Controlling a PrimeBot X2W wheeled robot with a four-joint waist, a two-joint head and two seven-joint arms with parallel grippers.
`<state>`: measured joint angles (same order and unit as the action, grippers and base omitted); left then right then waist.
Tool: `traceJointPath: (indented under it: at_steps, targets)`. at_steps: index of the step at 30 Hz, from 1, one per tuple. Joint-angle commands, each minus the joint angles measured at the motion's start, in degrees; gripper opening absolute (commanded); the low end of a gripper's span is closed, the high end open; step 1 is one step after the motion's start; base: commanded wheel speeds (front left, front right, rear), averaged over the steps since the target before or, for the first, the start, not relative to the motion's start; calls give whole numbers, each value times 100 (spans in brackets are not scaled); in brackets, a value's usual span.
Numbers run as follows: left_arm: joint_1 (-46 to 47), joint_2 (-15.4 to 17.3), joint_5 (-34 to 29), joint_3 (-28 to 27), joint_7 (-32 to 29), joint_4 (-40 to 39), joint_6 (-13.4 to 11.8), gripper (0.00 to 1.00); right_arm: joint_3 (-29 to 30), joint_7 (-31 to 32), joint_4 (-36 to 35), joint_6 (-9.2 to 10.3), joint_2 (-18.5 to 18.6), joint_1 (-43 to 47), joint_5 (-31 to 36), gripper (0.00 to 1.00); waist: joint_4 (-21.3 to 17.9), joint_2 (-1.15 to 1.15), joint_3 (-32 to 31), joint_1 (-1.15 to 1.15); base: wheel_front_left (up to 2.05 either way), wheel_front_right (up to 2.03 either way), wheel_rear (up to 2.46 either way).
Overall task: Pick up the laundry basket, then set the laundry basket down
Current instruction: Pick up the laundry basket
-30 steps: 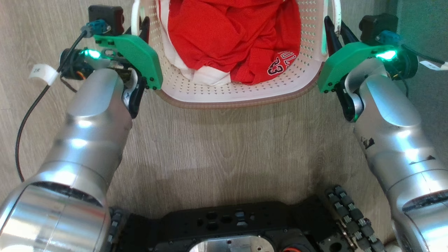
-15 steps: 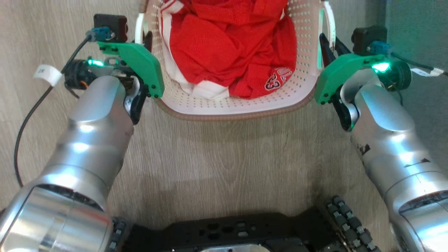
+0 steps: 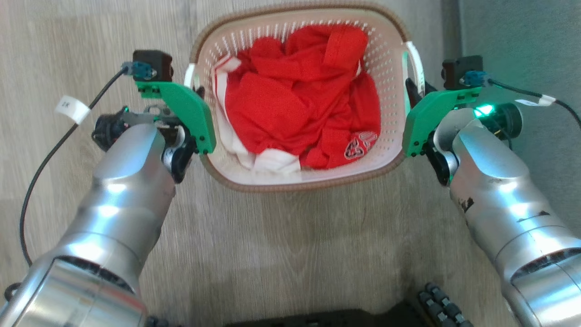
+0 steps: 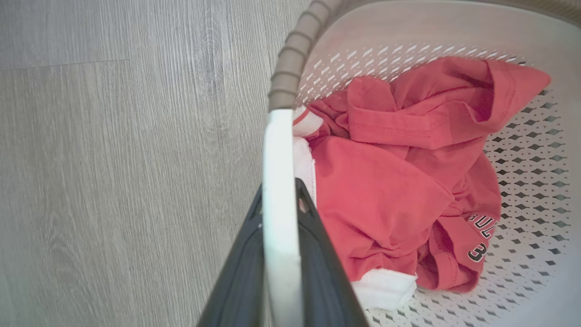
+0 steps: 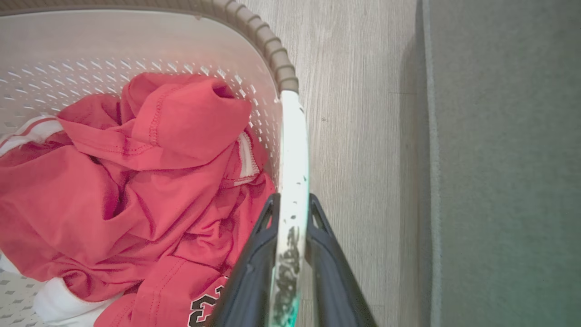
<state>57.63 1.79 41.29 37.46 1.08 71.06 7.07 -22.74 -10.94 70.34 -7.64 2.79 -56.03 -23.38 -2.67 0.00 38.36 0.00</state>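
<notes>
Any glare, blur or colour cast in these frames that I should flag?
Head view: glare patches on the left forearm, soft shadow on the floor below the basket. Left wrist view: the left handle is blown out and soft; the shirt looks washed out. Right wrist view: green tint low on the right handle.

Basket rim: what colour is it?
The basket has a brown rim with a ribbed, woven look; the left wrist view shows it best.

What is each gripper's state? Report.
Left gripper: shut on the white left handle of the cream-white perforated plastic laundry basket.
Right gripper: shut on its right handle.
</notes>
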Motion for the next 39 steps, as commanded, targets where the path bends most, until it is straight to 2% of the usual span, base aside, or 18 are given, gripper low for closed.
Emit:
traceJointPath:
  at_steps: [1, 17, 31, 39]
  targets:
    - [-41, 265, 85, -11, -70, -134, 41, 0, -132, 74, 12, 15, 10, 148, -60, 0, -67, 0, -266, 0, 0, 0, 0]
    - [-606, 427, 889, 372, -842, -294, 42, 0, -369, 1051, 323, 15, 10, 453, -413, 0, -191, 0, -1601, 0, 0, 0, 0]
    - [-1201, 487, 1559, 660, -1667, -301, 42, 0, 48, 2117, 360, 15, 79, 1012, -223, 0, -198, 0, -2799, 0, 0, 0, 0]
    - [-1527, 490, 1819, 773, -1923, -243, 42, 0, 302, 2535, 361, 15, 68, 1324, 14, 0, -231, 0, -3371, 0, 0, 0, 0]
